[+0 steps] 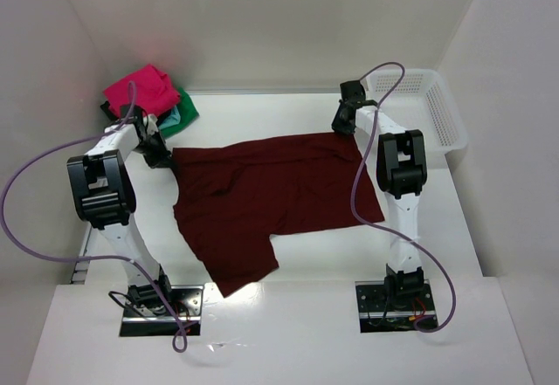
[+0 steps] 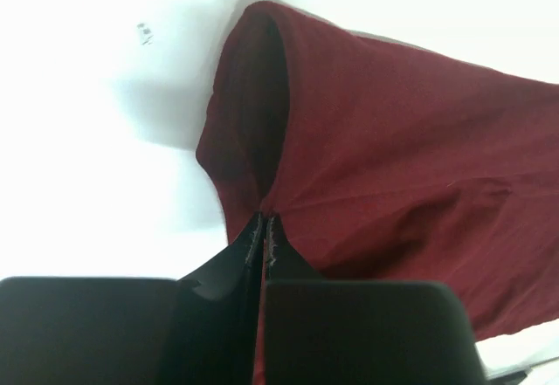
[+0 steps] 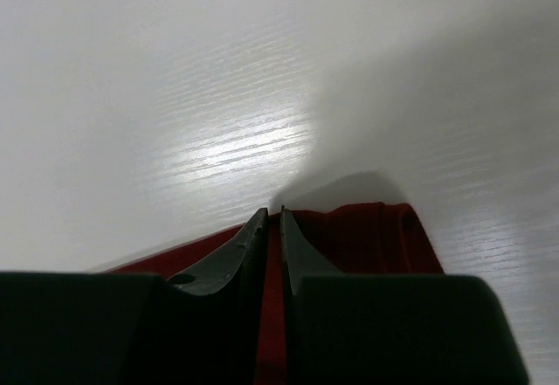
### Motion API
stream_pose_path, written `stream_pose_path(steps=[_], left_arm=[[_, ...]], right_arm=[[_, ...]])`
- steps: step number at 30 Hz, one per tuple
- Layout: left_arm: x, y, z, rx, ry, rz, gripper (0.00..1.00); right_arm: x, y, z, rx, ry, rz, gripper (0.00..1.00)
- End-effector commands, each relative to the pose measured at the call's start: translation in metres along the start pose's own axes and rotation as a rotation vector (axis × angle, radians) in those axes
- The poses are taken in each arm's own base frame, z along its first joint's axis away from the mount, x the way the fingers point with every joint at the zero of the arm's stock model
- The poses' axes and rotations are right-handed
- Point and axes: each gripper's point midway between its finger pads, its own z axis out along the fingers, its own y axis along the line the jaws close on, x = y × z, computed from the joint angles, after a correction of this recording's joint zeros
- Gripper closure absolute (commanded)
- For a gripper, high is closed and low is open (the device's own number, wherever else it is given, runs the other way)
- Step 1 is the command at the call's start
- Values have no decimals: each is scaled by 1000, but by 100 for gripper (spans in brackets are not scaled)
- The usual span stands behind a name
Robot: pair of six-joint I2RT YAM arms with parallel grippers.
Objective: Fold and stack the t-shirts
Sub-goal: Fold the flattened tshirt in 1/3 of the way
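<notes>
From above, the maroon shirt (image 1: 271, 197) lies spread on the counter (image 1: 262, 119), just left of the white basket (image 1: 450, 119). The folded shirts (image 1: 147, 92) sit beyond the shirt's corner farthest from the basket. The left jaws are at that farthest corner and the right jaws at the corner nearest the basket. The shirt's far edge therefore runs straight between them, with all its cloth on the arms' side of that line. A fold, I judge, would draw that edge toward the arms.

Left wrist view: the left jaws are pressed together on a gather of the maroon shirt (image 2: 393, 140).

Right wrist view: the right jaws appear pinched on the maroon shirt (image 3: 367, 237) at its edge, though the close angle leaves the bite unsure.
</notes>
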Motion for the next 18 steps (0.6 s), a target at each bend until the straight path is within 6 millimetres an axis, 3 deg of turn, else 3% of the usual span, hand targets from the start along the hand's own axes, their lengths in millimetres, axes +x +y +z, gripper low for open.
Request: stream_pose_path(steps=[1,5,11,13,15,17,18], left_arm=[[-7,5,-24,-14,-21,23,100],[-3,7,-22,8,3,38,100],[-6,-10,-31,93,-7,80,75],[-6,-16,-37,121,-16,98,61],[-12,-28,-46,174,-38,130,48],[-11,-56,-61,230,-64,198,35],[-10,-62,-65,236,-68,227,32]], right_arm=[[-7,-12,8,49,-4,-4,85],[-10,-11,7,44,-12,-12,85],[-16,-8,4,39,-21,-20,85],[-20,-6,3,34,-30,-19,83],[-28,0,-7,13,-46,-16,78],[-31,4,-21,-12,-54,-15,60],[-32,4,-25,-14,-56,-14,57]])
